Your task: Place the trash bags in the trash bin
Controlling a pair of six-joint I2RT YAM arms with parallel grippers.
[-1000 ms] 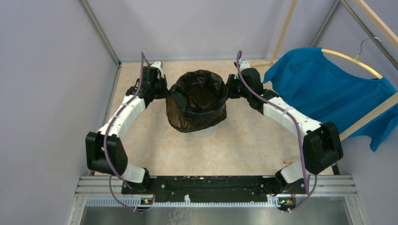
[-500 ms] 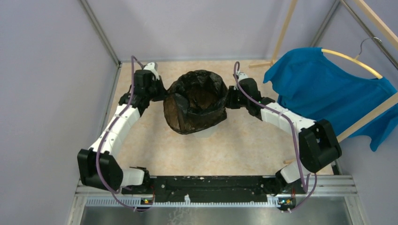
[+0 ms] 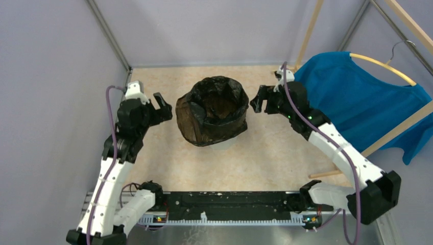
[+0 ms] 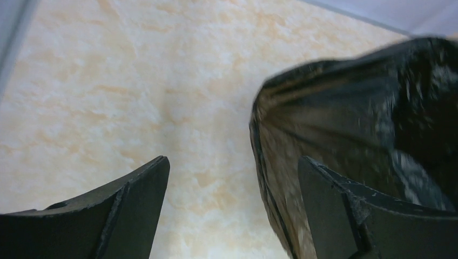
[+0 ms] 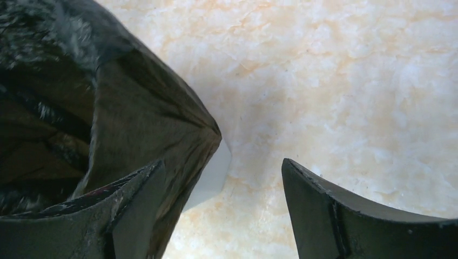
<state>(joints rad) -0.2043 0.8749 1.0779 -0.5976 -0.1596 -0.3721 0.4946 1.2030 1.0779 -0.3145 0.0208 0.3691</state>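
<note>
A blue T-shirt (image 3: 352, 97) hung on a pale hanger (image 3: 383, 65) at the right side, in front of a slanted wooden bar (image 3: 395, 132). The table (image 3: 275, 153) had a beige, marble-like surface. Plain grey-violet walls (image 3: 51, 76) stood on 3 sides of it.

The left arm (image 3: 110, 173) and the right arm (image 3: 337, 148) look the same. Each one is made of smooth white pieces joined by chunky black blocks. A thin purple cable (image 3: 113, 132) runs along each arm from the bottom to the top. The jaws are black and flat, curved a bit like fins, with rough, scratched edges that have pale specks on them. Both arms are fixed to a long black bar (image 3: 230, 201). A ridged silver rail (image 3: 230, 219) runs just below the bar.
</note>
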